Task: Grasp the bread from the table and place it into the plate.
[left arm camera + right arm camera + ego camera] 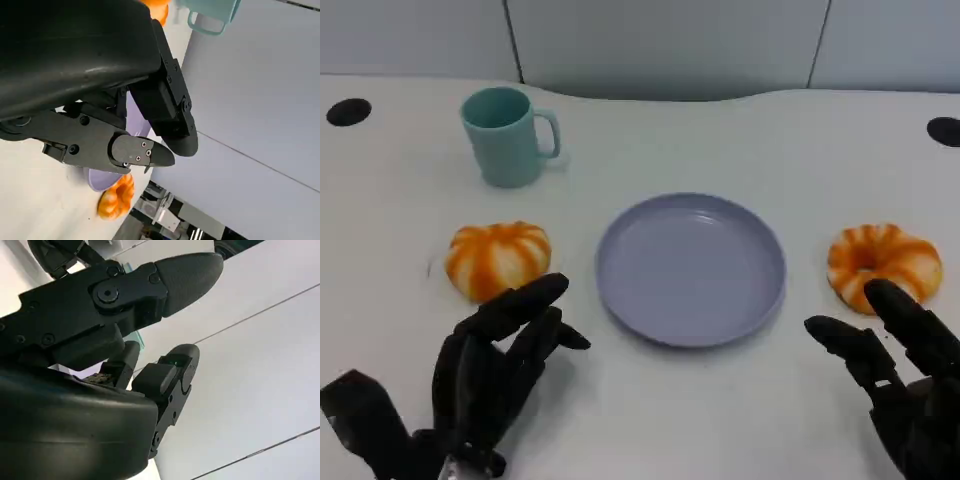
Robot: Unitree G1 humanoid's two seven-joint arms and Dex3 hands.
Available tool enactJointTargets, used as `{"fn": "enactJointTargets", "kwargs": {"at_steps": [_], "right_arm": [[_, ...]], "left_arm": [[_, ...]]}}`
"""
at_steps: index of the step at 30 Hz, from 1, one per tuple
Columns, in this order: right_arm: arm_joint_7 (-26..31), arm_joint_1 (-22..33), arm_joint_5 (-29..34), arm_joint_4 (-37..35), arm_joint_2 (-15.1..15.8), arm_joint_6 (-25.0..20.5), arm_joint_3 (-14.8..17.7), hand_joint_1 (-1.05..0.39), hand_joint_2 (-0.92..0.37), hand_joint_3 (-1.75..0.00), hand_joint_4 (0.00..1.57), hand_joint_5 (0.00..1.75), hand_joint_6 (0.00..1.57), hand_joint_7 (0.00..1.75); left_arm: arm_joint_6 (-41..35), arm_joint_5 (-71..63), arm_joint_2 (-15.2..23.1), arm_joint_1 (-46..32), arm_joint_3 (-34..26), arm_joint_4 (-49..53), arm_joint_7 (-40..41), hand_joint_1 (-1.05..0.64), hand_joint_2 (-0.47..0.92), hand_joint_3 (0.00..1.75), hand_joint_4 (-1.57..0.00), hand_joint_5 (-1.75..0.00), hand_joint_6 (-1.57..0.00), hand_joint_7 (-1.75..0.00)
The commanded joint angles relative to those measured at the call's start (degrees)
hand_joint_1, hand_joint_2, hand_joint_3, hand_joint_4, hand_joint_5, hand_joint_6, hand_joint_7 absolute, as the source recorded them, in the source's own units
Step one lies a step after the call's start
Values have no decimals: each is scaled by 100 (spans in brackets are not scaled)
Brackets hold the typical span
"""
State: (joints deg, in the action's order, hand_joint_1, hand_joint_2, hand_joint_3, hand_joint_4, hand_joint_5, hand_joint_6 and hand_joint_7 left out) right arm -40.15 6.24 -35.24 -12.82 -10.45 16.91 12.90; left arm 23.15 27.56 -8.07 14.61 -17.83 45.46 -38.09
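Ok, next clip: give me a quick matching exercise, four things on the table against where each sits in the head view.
Things:
1. mug
2. plate
3. ridged bread
4. ring-shaped bread

Places:
A. middle of the table
B. just ahead of the right robot hand
C. far left, behind the other bread
D. just ahead of the left robot hand

Pairs: 1-C, 2-A, 3-D, 4-B

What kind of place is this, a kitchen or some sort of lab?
Probably a lab or test room: a bare white table with cable holes, grey wall panels behind, and just a plate, mug and bread.
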Motion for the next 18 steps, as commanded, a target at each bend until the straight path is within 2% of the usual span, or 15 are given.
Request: {"fn": "enactJointTargets", "kwargs": {"at_steps": [1, 9, 12, 13, 14, 16, 17, 18], "right_arm": [[10, -11, -30, 22, 79, 30, 32, -56, -92, -14, 44, 75, 77, 1], [-23, 76, -64, 82, 74, 59, 53, -56, -92, -14, 44, 75, 77, 1], [-84, 254, -78, 172, -15, 120, 3, -57, -92, -14, 43, 75, 75, 0], [-68, 244, -16, 106, -102, 109, -98, -56, -92, -14, 43, 75, 75, 0], [-54, 234, 29, 56, -162, 103, -171, -56, -92, -13, 44, 76, 76, 1], [-24, 168, 96, 4, -150, 88, -240, -55, -92, -13, 45, 77, 76, 1], [-13, 134, 118, 1, -109, 86, -254, -56, -92, -13, 45, 77, 77, 1], [7, 96, 153, 1, -71, 83, -271, -56, -92, -13, 45, 77, 77, 1]], "left_arm": [[69, -16, 49, 23, -11, -8, 14, -34, 92, 14, -62, -152, -112, -1], [77, -24, 2, 2, 16, -21, 2, -34, 92, 14, -62, -152, -112, -1], [54, 3, -4, -92, 11, -61, -47, -34, 92, 14, -58, -160, -112, -2], [650, -474, 157, -315, 66, -475, 232, -34, 92, 15, -59, -157, -111, -1], [1101, -850, 270, -486, 114, -794, 459, -28, 90, 14, -55, -128, -103, -1], [1590, -1332, 457, -722, 210, -1325, 719, -25, 90, 14, -54, -110, -98, -1], [1611, -1402, 531, -787, 250, -1493, 750, -26, 90, 11, -55, -88, -90, -1], [1661, -1497, 636, -854, 281, -1691, 807, -27, 90, 9, -57, -78, -87, -1]]}}
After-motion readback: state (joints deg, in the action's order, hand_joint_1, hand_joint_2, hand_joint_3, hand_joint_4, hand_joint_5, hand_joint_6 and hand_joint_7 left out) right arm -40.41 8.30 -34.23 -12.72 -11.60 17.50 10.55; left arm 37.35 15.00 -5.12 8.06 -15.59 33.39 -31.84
